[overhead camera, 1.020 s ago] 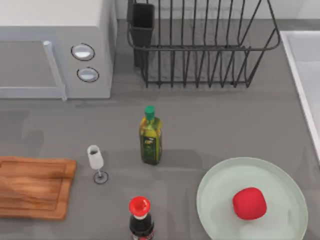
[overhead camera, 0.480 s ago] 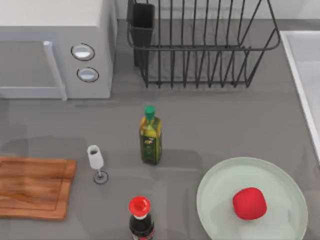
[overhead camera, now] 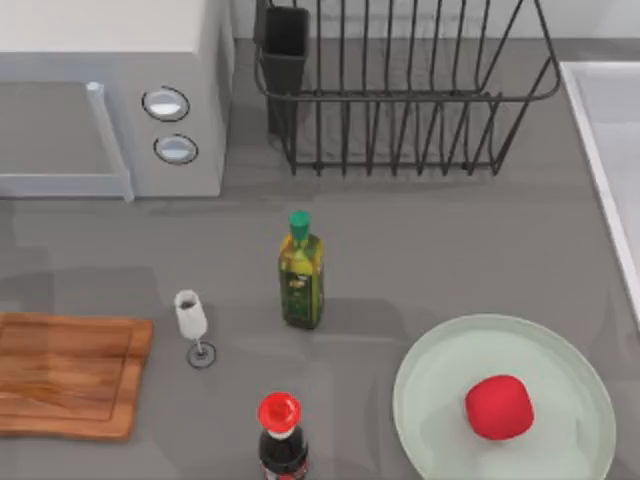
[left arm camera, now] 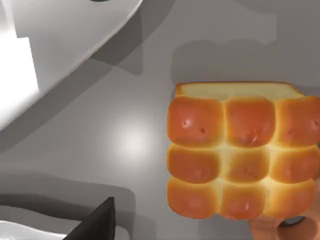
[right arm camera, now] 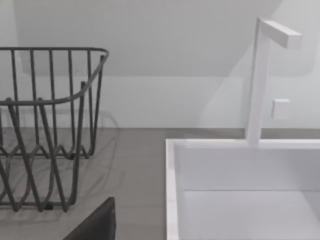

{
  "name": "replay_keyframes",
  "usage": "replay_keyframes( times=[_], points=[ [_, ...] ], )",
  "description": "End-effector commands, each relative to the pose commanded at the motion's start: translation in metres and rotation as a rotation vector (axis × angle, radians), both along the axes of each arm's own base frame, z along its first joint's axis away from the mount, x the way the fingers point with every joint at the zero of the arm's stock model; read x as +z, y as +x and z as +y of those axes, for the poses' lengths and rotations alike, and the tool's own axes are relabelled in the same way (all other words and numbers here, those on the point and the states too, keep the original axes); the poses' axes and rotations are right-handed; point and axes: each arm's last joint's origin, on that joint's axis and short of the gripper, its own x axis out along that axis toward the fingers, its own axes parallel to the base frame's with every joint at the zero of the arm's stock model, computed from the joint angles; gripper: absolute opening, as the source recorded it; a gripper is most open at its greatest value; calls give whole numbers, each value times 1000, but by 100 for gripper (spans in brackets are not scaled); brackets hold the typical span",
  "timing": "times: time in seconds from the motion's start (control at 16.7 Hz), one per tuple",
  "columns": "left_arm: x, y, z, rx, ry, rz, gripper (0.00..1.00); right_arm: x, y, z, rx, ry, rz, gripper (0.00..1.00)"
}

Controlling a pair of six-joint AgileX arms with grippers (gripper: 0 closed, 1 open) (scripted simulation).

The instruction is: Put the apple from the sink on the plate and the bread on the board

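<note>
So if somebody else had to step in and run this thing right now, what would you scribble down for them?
Apple: already on the plate, at the table's right. That half is done.
Bread: lying on the grey counter, seen close up from the left wrist camera. Not yet on the board.
Board: bare, at the table's left edge.
Sink: the part in view holds nothing; the right wrist camera faces it.
Left: grasp the bread and set it on the board.

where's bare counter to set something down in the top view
Free: the board, bare of anything; the counter strip between the microwave, the dish rack and the oil bottle; the plate beside the apple. Crowded: around the wine glass, oil bottle and red-capped bottle.
</note>
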Motion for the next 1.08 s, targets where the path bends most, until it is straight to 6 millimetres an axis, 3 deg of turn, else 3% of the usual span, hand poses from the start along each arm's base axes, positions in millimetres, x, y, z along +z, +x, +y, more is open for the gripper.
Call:
replay_keyframes(
  times=[0.36,0.72,1.02,1.08],
  points=[
    [-2,3,17,5,41,-103,100,0,0,0,0,0,0,100],
    [-67,-2,0,0,-5,7,100,0,0,0,0,0,0,100],
    [-71,0,1,4,-2,4,100,0,0,0,0,0,0,100],
    [-71,0,1,4,-2,4,92,0,0,0,0,0,0,100]
  ],
)
